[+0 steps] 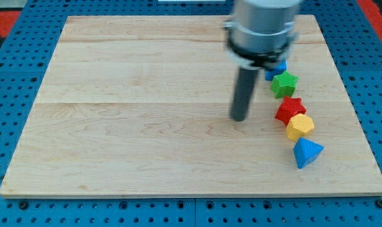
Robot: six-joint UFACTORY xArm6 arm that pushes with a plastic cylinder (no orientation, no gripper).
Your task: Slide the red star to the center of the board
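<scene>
The red star [289, 110] lies on the wooden board [147, 126] at the view's right, in a column of blocks. A green star [283, 83] sits just above it and a yellow hexagon [299, 127] touches it below. A blue triangular block [307, 153] lies under the yellow one. Another blue block [277, 68] peeks out above the green star, partly hidden by the arm. My tip [239, 118] rests on the board a short way to the left of the red star, apart from it.
The arm's grey body [263, 28] hangs over the board's upper right. A blue perforated table [14, 75] surrounds the board. The board's right edge runs close past the blocks.
</scene>
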